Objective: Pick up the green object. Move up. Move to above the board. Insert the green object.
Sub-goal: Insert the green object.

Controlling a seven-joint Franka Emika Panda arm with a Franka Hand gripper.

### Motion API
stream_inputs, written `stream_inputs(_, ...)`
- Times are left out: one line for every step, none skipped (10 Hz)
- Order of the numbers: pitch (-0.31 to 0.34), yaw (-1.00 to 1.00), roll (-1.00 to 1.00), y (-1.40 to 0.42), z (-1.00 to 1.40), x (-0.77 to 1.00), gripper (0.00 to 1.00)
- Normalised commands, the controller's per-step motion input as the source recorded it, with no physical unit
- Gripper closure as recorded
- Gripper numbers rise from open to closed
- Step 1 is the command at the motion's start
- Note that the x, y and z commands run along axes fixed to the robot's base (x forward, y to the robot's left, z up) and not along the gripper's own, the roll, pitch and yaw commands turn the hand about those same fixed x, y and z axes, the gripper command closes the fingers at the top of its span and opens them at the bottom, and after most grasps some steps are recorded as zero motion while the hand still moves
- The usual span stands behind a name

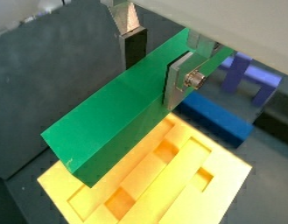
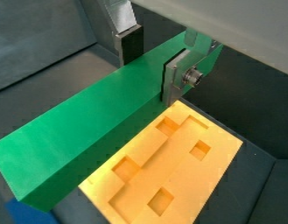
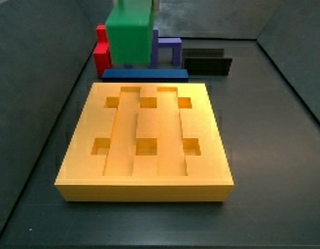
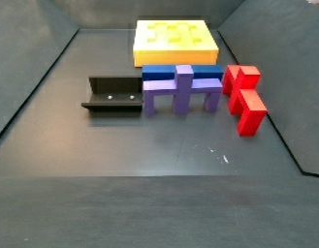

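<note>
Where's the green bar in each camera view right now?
Wrist view: green bar runs diagonally, clamped in the pincer.
Wrist view: diagonal, in the pincer.
Side view: top edge, beyond the board.
Side view: not in it.
Shared landmark: yellow board.

Gripper (image 1: 156, 59) body cropped in both wrist views; green object (image 3: 131, 21) cut by the frame edge above; blue bar (image 3: 143, 73) partly hidden behind board (image 3: 147, 185).
</note>
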Motion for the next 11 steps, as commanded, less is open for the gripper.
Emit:
stream_inputs(-0.174, 0.0, -0.02, -0.31, -0.81, -0.11, 1.0)
stream_inputs(-0.184, 0.02, 0.0, -0.27, -0.85, -0.21, 1.0)
stream_inputs(-0.19, 0.05, 0.01, -0.17, -0.87, -0.27, 1.0)
stream_inputs(-0.186, 0.05, 0.1, -0.1, -0.89, -0.3, 1.0)
stream_inputs(-0.166, 0.05, 0.15, -0.1, -0.87, -0.27, 1.0)
stream_inputs(-0.136, 0.07, 0.16, -0.12, -0.81, -0.16, 1.0)
stream_inputs(-0.06, 0.02, 0.11, -0.13, -0.7, 0.0, 1.0)
stream_inputs(0.021, 0.0, 0.19, -0.17, -0.63, 0.18, 1.0)
stream_inputs(0.083, 0.0, 0.25, -0.19, -0.62, 0.2, 1.0)
stream_inputs(0.139, 0.0, 0.32, -0.14, -0.55, 0.14, 1.0)
stream_inputs(0.154, 0.0, 0.31, -0.14, -0.53, 0.09, 1.0)
